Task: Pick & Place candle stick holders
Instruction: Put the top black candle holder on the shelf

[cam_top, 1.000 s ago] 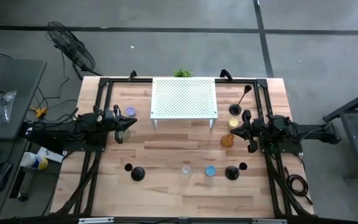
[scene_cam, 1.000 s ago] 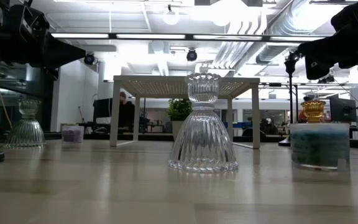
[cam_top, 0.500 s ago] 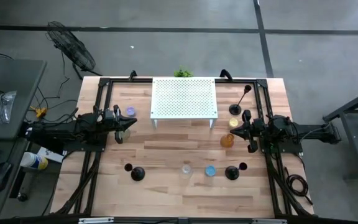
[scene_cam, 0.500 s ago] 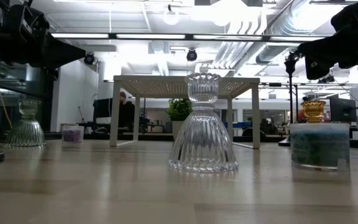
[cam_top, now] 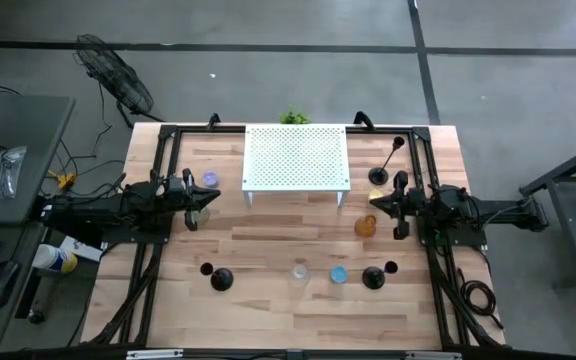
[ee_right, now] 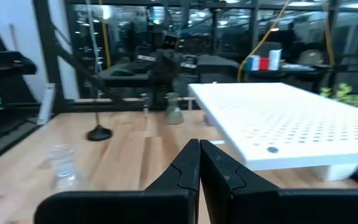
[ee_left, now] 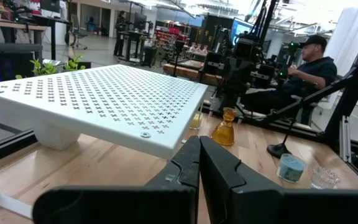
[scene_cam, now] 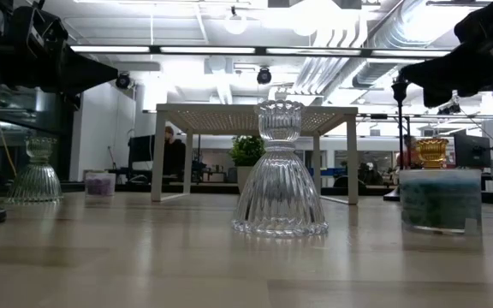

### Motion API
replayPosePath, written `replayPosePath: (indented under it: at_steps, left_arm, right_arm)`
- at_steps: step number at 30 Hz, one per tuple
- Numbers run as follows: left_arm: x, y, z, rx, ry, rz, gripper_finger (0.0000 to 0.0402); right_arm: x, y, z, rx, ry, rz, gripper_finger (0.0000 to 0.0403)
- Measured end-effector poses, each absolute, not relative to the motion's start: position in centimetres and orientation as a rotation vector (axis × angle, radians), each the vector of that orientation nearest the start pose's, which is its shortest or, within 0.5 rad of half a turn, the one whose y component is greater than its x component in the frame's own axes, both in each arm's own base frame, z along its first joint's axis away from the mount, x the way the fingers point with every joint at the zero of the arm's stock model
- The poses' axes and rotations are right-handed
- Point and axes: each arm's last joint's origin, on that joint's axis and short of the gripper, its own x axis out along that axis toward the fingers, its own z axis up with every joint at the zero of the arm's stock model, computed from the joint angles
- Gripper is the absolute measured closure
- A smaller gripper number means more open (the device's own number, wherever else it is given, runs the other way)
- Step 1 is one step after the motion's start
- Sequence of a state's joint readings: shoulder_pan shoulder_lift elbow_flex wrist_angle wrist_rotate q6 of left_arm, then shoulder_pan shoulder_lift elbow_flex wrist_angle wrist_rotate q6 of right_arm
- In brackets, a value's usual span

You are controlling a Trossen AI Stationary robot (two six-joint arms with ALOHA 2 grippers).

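Surface (cam_top: 288,300): pale wood planks with a black frame along both sides.
White stand (cam_top: 297,157): perforated top on legs, at the far middle of the surface; a small green plant (cam_top: 293,117) sits behind it.
Left arm: reaches in from the left edge; the left claw (cam_top: 200,203) hangs pressed narrow, fingers together, holding nothing, near the stand's left legs.
Right arm: reaches in from the right edge; the right claw (cam_top: 374,199) is likewise pinched together and empty, just above the amber cup.
Black candlesticks: one (cam_top: 220,278) at near left, one (cam_top: 374,277) at near right, both upright; a third (cam_top: 385,163) stands right of the stand.
Clear ribbed holder (scene_cam: 280,171): upright at the near middle, apart from both claws.
Blue cup (cam_top: 339,274): just right of the clear holder.
Amber cup (cam_top: 366,225): right of centre.
Purple cup (cam_top: 209,180): left of the stand, near the left claw.
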State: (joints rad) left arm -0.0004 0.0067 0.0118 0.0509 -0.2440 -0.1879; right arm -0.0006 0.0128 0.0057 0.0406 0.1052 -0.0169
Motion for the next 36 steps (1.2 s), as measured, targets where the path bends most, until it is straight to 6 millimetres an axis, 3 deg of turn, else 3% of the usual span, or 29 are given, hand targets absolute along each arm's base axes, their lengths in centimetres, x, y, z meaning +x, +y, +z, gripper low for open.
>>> replayPosePath:
  at_steps: [15, 23, 36]
  left_arm:
    - [9.64, 0.7, 17.19, -0.194, -0.078, 0.238, 0.0398]
    - [9.64, 0.7, 17.18, -0.194, -0.078, 0.238, 0.0398]
    - [9.64, 0.69, 17.18, -0.194, -0.078, 0.238, 0.0398]
  right_arm:
    - [9.8, -0.29, 16.81, -0.02, -0.03, -0.099, 0.04]
    - [9.75, -0.51, 17.14, 0.409, -0.1, -0.161, 0.04]
    - [9.83, -0.54, 16.89, 0.598, -0.08, -0.175, 0.04]
